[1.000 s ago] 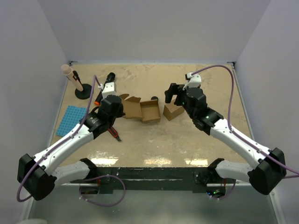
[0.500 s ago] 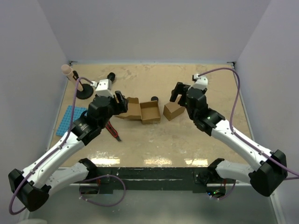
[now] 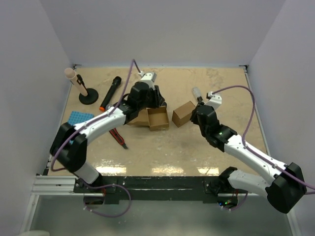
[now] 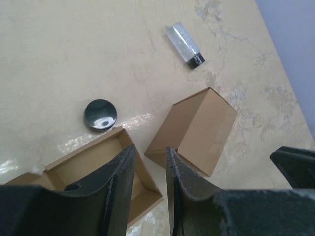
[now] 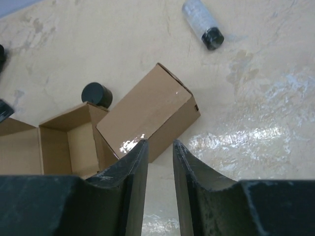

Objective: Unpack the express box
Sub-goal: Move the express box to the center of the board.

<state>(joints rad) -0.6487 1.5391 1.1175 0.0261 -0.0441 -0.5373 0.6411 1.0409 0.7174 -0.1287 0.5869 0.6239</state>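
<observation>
The express box [image 3: 158,118] lies open in the middle of the table, with its flap [image 3: 140,117] spread to the left. In the left wrist view the express box [image 4: 96,167] looks empty. A small closed brown carton [image 3: 183,113] lies just right of it. My left gripper [image 3: 153,100] hovers over the box's far edge. The left gripper [image 4: 149,150] has a narrow gap between its jaws with nothing in it. My right gripper [image 3: 198,112] is beside the carton's right end. The right gripper [image 5: 160,143] also stands narrowly open and empty, above the carton [image 5: 147,114].
A clear bottle with a black cap [image 3: 197,93] lies behind the carton. A black round lid [image 4: 100,115] sits at the box's far side. On the left are a microphone [image 3: 110,92], a stand [image 3: 83,91], a blue mat [image 3: 78,121] and a red-handled tool [image 3: 118,137].
My left arm has swung right, from the microphone side to over the box. My right gripper has drawn back off the carton and narrowed its jaws. The bottle now shows.
</observation>
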